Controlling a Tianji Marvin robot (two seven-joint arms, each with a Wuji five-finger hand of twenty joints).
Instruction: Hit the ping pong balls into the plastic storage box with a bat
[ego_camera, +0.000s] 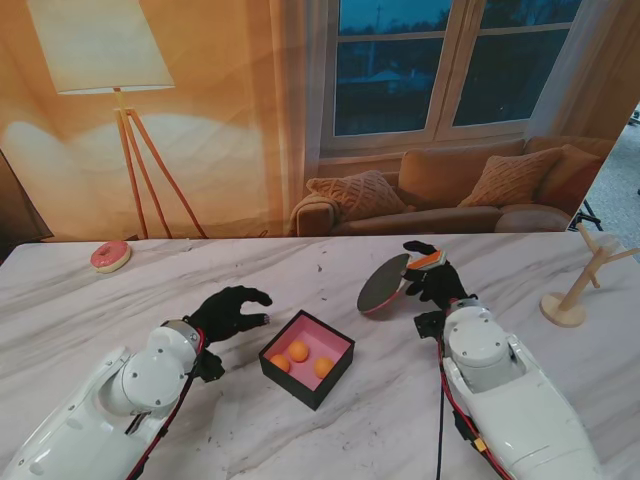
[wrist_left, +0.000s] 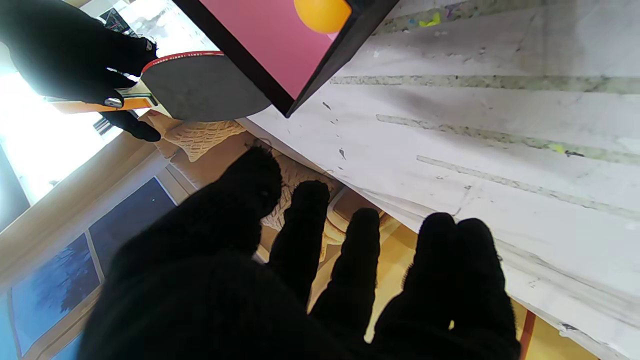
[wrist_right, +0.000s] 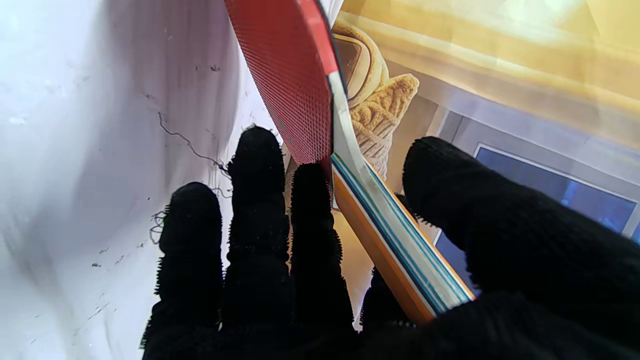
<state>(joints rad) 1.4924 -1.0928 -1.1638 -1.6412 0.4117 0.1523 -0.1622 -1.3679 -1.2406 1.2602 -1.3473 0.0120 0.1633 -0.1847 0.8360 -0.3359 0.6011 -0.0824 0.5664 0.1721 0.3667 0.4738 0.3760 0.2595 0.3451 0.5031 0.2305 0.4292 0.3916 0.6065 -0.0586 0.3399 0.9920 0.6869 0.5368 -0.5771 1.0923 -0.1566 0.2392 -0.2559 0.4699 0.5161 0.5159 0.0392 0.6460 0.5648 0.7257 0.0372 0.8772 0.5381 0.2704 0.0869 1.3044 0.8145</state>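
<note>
So we've got the marble table (ego_camera: 330, 440) with the plastic storage box (ego_camera: 307, 359) sitting near the middle of it, closer to our near edge. Our right hand (ego_camera: 432, 278) is clamped on the bat (ego_camera: 386, 283), held just off the surface right of the box, toward the far edge. Our left hand (ego_camera: 229, 311) hangs left of the box, fingers spread, holding nothing. Three ping pong balls (ego_camera: 299, 351) are already inside, and we can't spot any loose on the table, so it looks pretty much done.
</note>
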